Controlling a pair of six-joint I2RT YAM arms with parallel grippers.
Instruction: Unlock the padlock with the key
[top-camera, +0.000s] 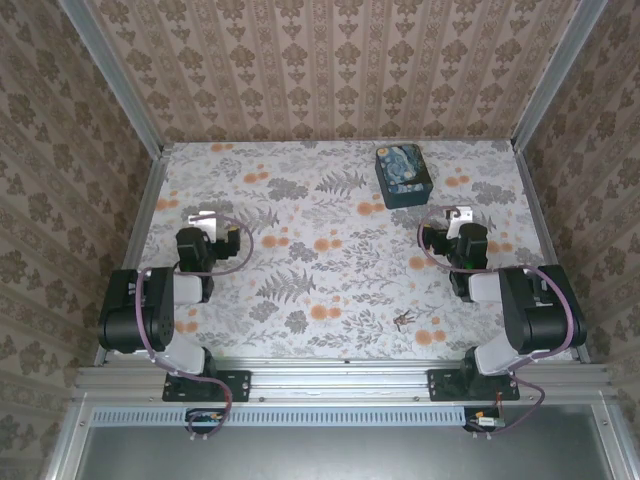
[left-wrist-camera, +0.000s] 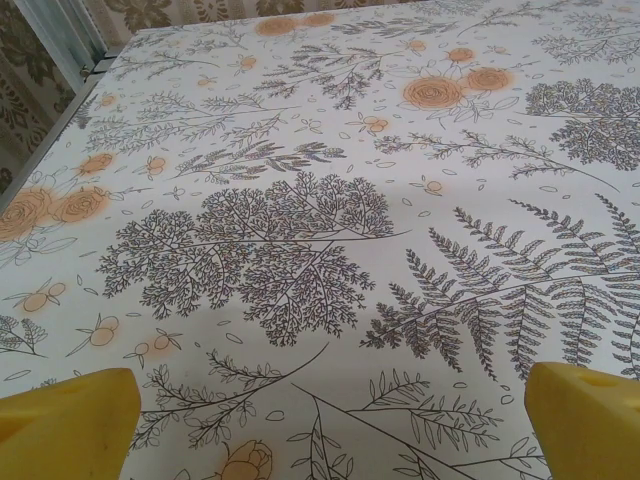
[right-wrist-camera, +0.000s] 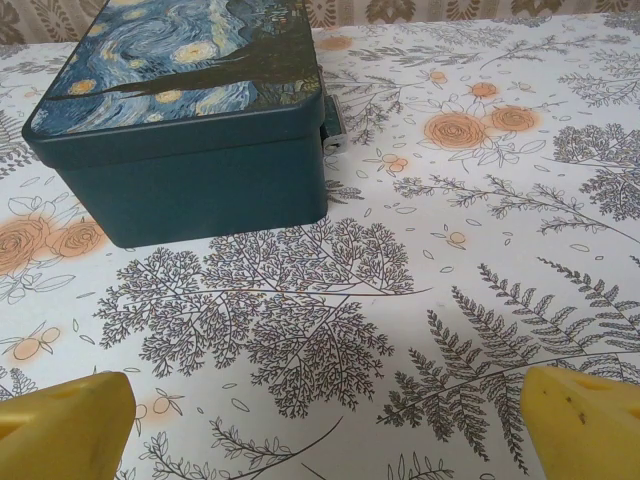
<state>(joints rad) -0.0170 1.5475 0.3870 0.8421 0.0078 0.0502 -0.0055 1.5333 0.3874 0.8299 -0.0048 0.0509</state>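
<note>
You had two arms at the floral table (top-camera: 330, 250), and both pincers stood released, grasping nothing. The left gripper (left-wrist-camera: 325, 425) showed two yellow fingertips (left-wrist-camera: 65, 425) spread wide over bare table. The right gripper (right-wrist-camera: 322, 430) showed two more, equally spread, facing the one blue tin (right-wrist-camera: 190, 150). The key (top-camera: 403, 320) lay as one small dark cluster near the front edge, between the two arm bases and closer to your right arm, well apart from the tin. One small metallic piece touching the tin's right side was probably the padlock (right-wrist-camera: 333, 128), though it was too small to be sure.
</note>
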